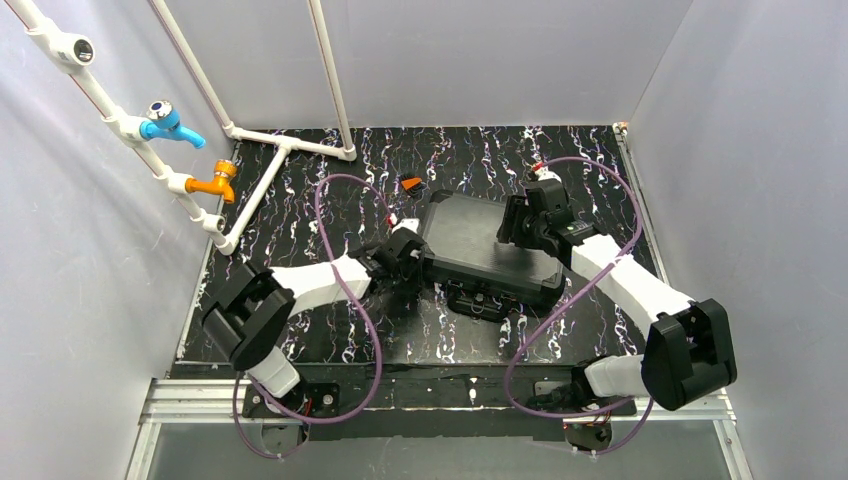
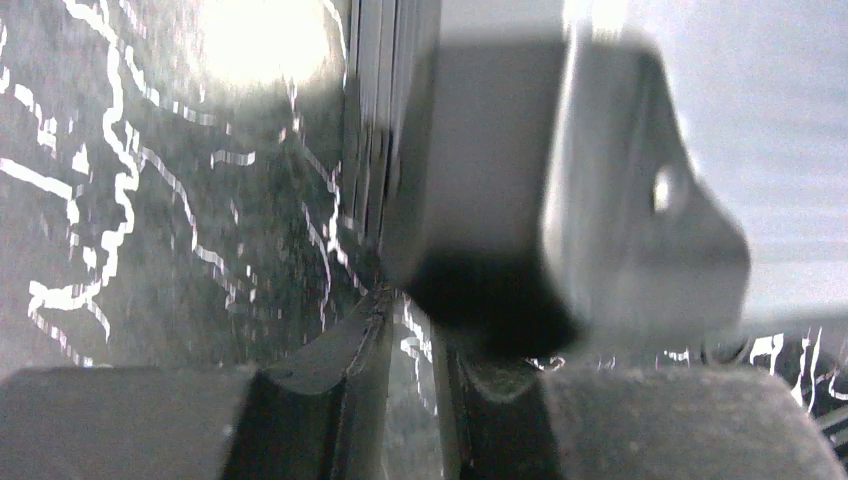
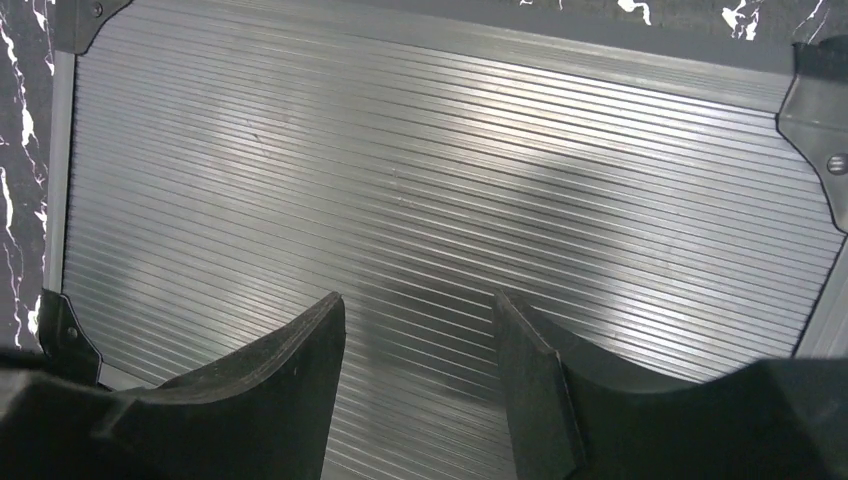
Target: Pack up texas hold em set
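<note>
The black briefcase (image 1: 480, 250) of the texas hold em set lies closed on the marbled table, its handle toward the arms. My left gripper (image 1: 412, 262) is low at the case's left edge. In the left wrist view the left gripper (image 2: 410, 325) shows only a narrow gap with bare table in it, and a metal corner of the case (image 2: 610, 200) stands just past its right finger. My right gripper (image 1: 512, 228) hovers over the right part of the lid. Seen from the right wrist, the right gripper (image 3: 420, 310) is open above the ribbed lid (image 3: 420, 150), holding nothing. Cards and chips are hidden.
White pipes (image 1: 290, 145) carry a blue tap (image 1: 165, 122) and an orange tap (image 1: 215, 182) at the back left. A small orange piece (image 1: 410, 183) lies behind the case. White walls enclose the table on three sides.
</note>
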You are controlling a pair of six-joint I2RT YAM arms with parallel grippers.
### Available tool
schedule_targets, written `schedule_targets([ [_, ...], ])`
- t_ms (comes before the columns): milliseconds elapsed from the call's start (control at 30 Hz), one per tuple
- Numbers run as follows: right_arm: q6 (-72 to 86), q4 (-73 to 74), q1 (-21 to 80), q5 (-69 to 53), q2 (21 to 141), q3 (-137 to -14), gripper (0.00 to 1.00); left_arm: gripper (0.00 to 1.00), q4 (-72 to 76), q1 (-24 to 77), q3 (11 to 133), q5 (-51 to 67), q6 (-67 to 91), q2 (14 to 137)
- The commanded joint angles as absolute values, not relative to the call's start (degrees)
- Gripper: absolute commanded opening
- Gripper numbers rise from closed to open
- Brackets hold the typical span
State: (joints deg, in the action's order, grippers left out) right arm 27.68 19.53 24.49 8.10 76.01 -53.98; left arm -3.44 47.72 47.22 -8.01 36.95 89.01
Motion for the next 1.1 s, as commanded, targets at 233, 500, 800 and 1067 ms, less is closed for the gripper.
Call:
schedule_targets([
  [233, 31.44, 19.91, 29.14, 4.82, 76.30, -45.91, 0.62, 0.20, -1.74, 42.76, 64.95, 0.83, 30.77, 102.90],
  [500, 32.30, 20.49, 32.80, 2.63, 75.68, -45.65, 0.61, 0.22, -6.94, 38.68, 82.89, 6.52, 26.70, 116.03],
  [800, 25.49, 24.20, 32.87, 7.33, 74.61, -49.56, 0.61, 0.32, -7.72, 38.03, 74.11, 5.82, 23.06, 106.89],
  [1067, 22.05, 21.41, 32.87, 9.18, 69.53, -52.00, 0.51, 0.36, -4.50, 38.70, 59.64, 8.68, 25.71, 95.52],
])
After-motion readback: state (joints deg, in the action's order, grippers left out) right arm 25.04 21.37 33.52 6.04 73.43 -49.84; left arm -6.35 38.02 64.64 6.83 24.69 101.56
